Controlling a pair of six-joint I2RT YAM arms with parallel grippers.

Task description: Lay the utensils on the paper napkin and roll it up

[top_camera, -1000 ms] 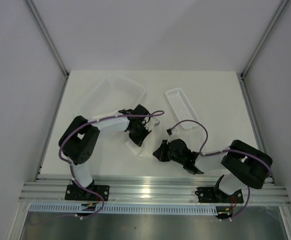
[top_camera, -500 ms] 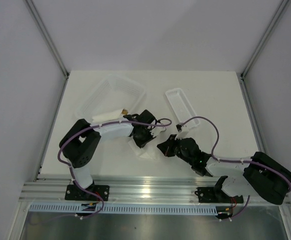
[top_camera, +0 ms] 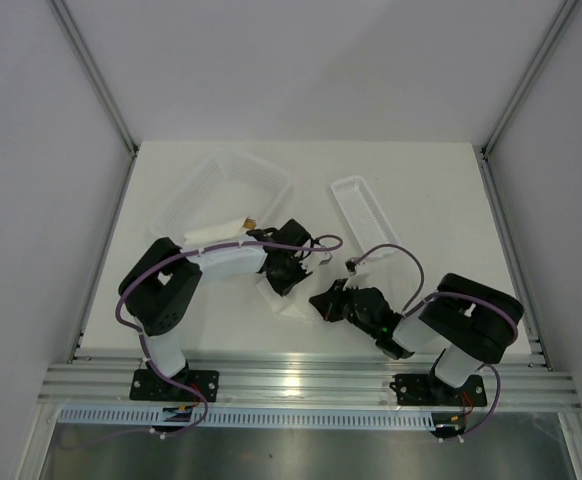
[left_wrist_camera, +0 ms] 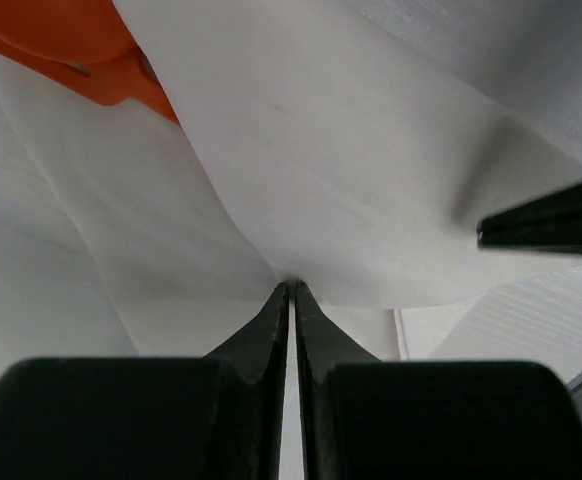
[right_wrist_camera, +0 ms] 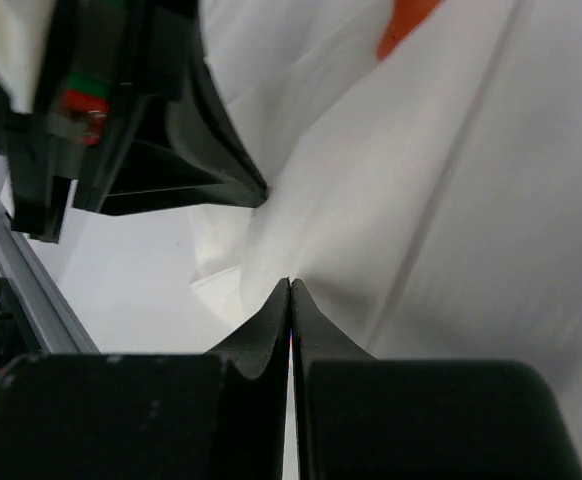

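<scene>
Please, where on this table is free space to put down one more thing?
The widest bare patch of the table lies between the narrow tray and the right edge. A thinner strip runs behind both trays, along the far edge. The middle is crowded: the left pincer is closed on the napkin and the right pincer is shut, empty, just beside it, before the large tray.

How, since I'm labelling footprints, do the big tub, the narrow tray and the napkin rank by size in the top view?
1. big tub
2. narrow tray
3. napkin, judged only by the small part that shows; the rest is hidden, so its true rank is unsure.
</scene>
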